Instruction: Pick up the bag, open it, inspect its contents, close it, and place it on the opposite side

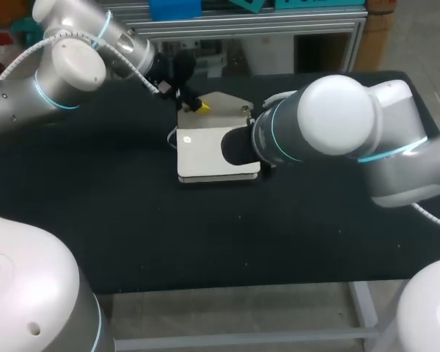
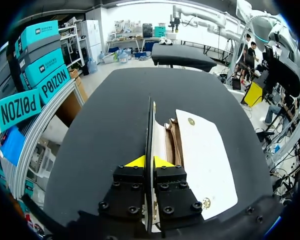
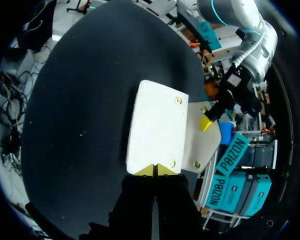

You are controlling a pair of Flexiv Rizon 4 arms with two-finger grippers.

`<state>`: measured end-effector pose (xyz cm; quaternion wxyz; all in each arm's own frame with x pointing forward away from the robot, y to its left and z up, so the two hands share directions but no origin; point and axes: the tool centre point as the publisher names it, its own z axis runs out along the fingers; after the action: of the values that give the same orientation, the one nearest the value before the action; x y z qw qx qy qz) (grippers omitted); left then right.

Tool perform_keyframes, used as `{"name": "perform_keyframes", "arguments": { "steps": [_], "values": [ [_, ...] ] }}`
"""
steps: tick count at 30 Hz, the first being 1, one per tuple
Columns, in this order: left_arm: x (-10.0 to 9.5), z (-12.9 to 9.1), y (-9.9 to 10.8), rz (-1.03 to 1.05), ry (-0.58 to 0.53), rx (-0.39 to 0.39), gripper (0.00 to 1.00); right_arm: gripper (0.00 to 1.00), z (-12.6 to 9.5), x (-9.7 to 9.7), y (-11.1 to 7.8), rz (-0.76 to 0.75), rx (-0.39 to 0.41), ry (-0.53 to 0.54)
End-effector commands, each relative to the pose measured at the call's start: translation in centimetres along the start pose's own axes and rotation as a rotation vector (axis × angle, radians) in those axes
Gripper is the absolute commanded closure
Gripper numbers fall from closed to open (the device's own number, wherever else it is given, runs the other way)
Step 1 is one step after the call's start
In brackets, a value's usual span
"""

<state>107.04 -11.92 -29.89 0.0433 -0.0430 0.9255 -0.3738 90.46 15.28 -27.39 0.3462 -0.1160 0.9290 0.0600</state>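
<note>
The left arm (image 1: 66, 66) is brought in from the far left of the black desk (image 1: 95, 213). The left arm's fingers (image 2: 136, 162) are closed on the thin edge of the flap (image 1: 224, 103), which is held raised off the body at the far side. The white bag (image 1: 205, 150) is held up above the far part of the desk, and a brown lining (image 2: 173, 142) is exposed in the opened mouth. The right arm's fingers (image 3: 146, 170) are shut together, and their yellow tips are set against the bag's right edge. Whether anything is pinched between them cannot be told. The right arm (image 1: 352, 125) is brought in from the right.
</note>
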Motion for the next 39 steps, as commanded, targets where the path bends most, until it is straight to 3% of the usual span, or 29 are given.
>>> {"name": "perform_keyframes", "arguments": {
  "steps": [1, 3, 6, 21, 25, 31, 33, 34, 35, 37, 39],
  "values": [
    [0.1, 0.3, 0.7, -0.004, -0.036, 0.009, 1.00, 0.87, 0.9, 1.3, 0.1, 0.002, 0.004, 0.022],
    [-0.1, 0.5, 0.9, -0.008, -0.038, 0.003, 1.00, 0.74, 1.3, 1.9, 0.2, 0.005, 0.001, 0.034],
    [-0.2, 0.8, 0.9, -0.009, -0.035, 0.001, 1.00, 0.64, 1.8, 2.7, 0.3, 0.013, -0.008, 0.042],
    [-1.7, 2.3, 1.5, -0.018, 0.045, -0.015, 1.00, 0.53, 3.6, 4.9, -0.6, -0.005, 0.009, 0.002],
    [-1.9, 2.5, 1.5, -0.018, 0.057, -0.016, 1.00, 0.40, 4.2, 5.2, -0.8, -0.013, 0.001, -0.004],
    [-2.1, 2.6, 1.5, -0.020, 0.063, -0.017, 1.00, 0.47, 4.6, 4.6, -1.2, 0.015, 0.018, 0.004],
    [-2.2, 2.6, 1.6, -0.022, 0.063, -0.017, 1.00, 0.43, 4.6, 4.6, -1.2, 0.015, 0.018, 0.004],
    [-2.2, 2.6, 1.6, -0.022, 0.063, -0.017, 1.00, 0.46, 4.6, 4.6, -1.2, 0.015, 0.018, 0.004],
    [-2.3, 2.6, 1.6, -0.024, 0.063, -0.017, 1.00, 0.40, 4.6, 4.6, -1.2, 0.015, 0.018, 0.004],
    [-2.4, 2.6, 1.7, -0.027, 0.062, -0.018, 1.00, 0.52, 4.6, 4.6, -1.2, 0.015, 0.018, 0.004],
    [-2.4, 2.5, 1.7, -0.030, 0.061, -0.017, 1.00, 0.52, 4.6, 4.6, -1.2, 0.015, 0.018, 0.004]
  ]
}}
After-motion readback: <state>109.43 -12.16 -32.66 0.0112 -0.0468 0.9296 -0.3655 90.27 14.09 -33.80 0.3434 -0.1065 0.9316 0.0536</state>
